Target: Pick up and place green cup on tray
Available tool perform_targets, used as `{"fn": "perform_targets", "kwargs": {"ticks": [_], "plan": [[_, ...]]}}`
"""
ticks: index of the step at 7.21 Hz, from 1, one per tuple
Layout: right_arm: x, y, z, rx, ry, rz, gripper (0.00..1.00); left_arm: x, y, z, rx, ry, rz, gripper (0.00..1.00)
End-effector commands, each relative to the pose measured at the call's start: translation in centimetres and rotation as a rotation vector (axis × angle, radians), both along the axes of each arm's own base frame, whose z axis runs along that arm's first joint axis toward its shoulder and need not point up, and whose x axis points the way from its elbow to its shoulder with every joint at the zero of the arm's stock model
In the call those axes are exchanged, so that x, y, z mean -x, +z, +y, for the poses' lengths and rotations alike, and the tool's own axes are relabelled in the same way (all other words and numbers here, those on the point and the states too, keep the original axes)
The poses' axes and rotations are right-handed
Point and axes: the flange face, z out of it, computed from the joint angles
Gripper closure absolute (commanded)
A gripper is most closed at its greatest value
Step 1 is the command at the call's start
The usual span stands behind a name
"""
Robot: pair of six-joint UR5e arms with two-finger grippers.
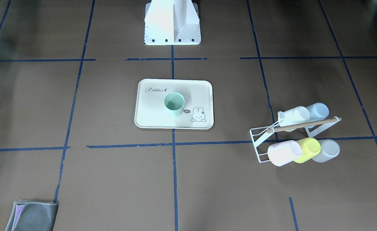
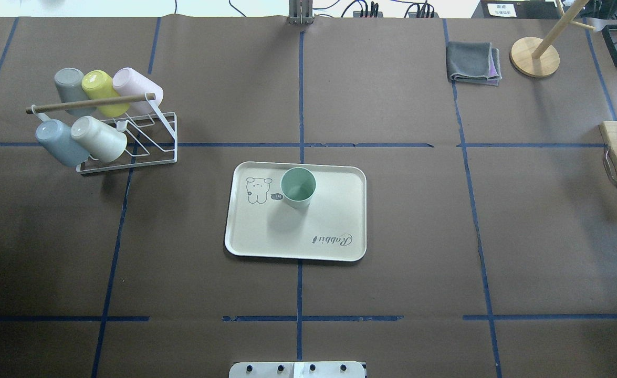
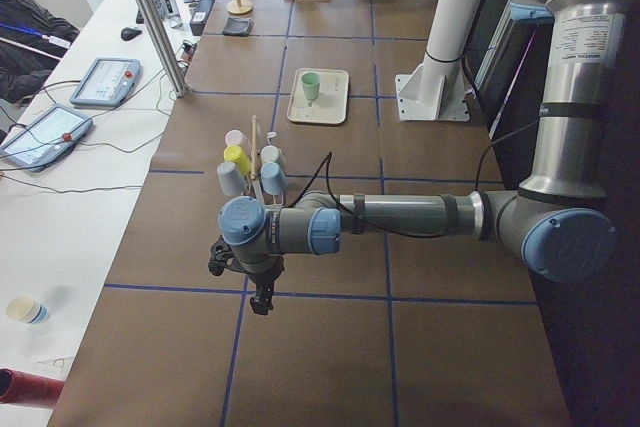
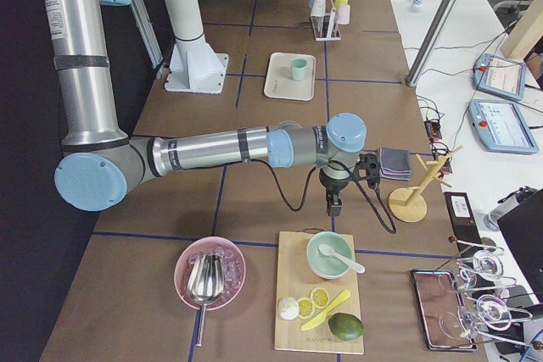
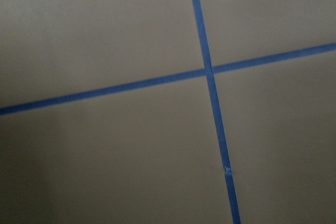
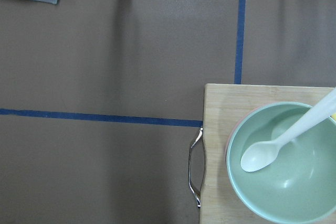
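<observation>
Since the cup (image 2: 297,187) stands upright on the tray (image 2: 266,236), mouth up and toward 12 o'clock from the tray's middle in the overhead view, you can, I judge, treat the placing as done. It sits well inside the rim, between the bunny drawing and the far edge, and nothing touches it.

Neither arm is over the tray. The left gripper (image 3: 261,299) hangs above bare table at the left end, beyond the rack (image 2: 129,157), which lies at 10 o'clock from the tray and carries five other cups. The right gripper (image 4: 333,206) hangs at the opposite end, near the board (image 6: 215,182) that holds a bowl (image 6: 283,171). Both show only in the side views, and their jaws are parted.

What remains looks like a check only: confirm the cup is steady. If you do reach in again, I would bring the left arm round the rack rather than across it, since those cups hang loosely.
</observation>
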Motion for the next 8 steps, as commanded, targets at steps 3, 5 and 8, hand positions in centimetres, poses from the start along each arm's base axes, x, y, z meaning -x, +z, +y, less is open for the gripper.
{"fn": "perform_targets", "kwargs": {"ticks": [3,5,8], "plan": [[-1.2,0.8,0.2,0.020,0.022,-0.001,0.00,2.8,-0.8,0.5,0.048,-0.064,0.007,0.00],[-3.0,3.3,0.5,0.067,0.053,-0.006,0.00,2.8,0.0,0.8,0.066,-0.069,0.007,0.00],[-4.4,5.7,2.1,0.106,0.078,-0.005,0.00,2.7,0.0,0.8,0.064,-0.069,0.007,0.00]]}}
